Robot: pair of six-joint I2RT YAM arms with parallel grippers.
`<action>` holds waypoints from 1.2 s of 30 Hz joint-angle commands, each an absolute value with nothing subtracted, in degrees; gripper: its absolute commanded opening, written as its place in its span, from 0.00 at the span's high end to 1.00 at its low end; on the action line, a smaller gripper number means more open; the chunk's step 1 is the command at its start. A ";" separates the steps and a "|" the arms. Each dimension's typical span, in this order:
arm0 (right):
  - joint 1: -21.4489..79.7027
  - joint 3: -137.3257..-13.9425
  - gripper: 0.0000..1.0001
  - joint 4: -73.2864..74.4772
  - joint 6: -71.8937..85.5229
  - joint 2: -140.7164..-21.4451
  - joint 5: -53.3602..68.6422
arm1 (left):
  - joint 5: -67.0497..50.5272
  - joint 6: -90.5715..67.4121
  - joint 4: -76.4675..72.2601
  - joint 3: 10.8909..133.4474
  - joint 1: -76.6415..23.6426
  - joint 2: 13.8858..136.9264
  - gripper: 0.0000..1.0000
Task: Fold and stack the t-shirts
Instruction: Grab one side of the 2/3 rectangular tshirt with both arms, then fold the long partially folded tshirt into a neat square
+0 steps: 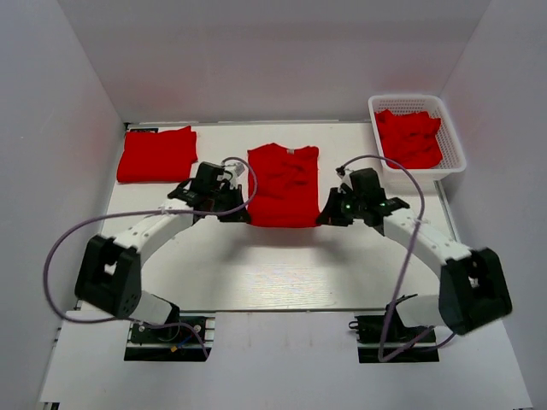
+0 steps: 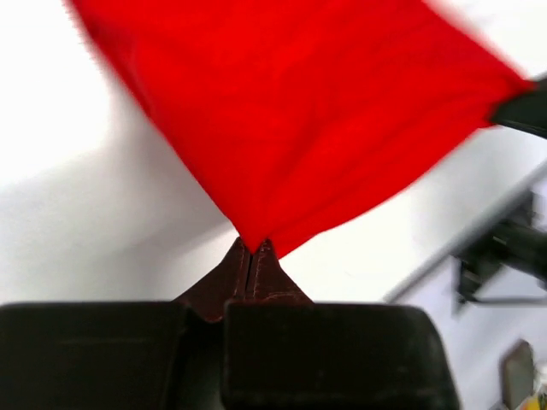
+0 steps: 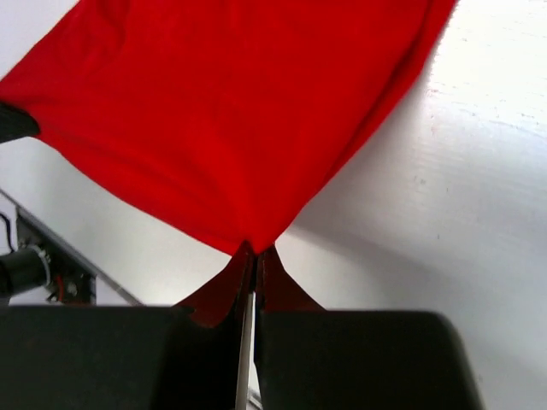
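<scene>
A red t-shirt (image 1: 283, 184) lies spread in the middle of the table, sleeves folded in. My left gripper (image 1: 242, 215) is shut on its near left corner, and my right gripper (image 1: 326, 217) is shut on its near right corner. In the left wrist view the t-shirt (image 2: 308, 111) runs up from the closed gripper (image 2: 253, 248), its corner pinched there. The right wrist view shows the same: the t-shirt (image 3: 231, 111) rises from the closed gripper (image 3: 255, 251). A folded red t-shirt (image 1: 157, 154) lies at the far left. More red t-shirts (image 1: 410, 137) fill the basket.
The white mesh basket (image 1: 454, 135) stands at the table's far right corner. White walls close in the table on three sides. Cables loop from both arms over the near part of the table.
</scene>
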State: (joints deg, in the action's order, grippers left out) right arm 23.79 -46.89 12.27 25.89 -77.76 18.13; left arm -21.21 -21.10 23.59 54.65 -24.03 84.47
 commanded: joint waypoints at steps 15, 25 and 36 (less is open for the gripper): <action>22.94 -58.96 1.00 20.31 24.34 -70.02 10.20 | -15.04 -25.05 27.07 66.79 -23.91 78.39 1.00; 21.62 -74.68 1.00 21.36 22.76 -88.82 3.26 | -5.89 -27.16 28.05 77.52 -23.38 94.20 1.00; 19.95 -83.93 1.00 17.76 22.15 -102.65 7.73 | -3.52 -27.16 27.33 85.07 -20.48 101.86 1.00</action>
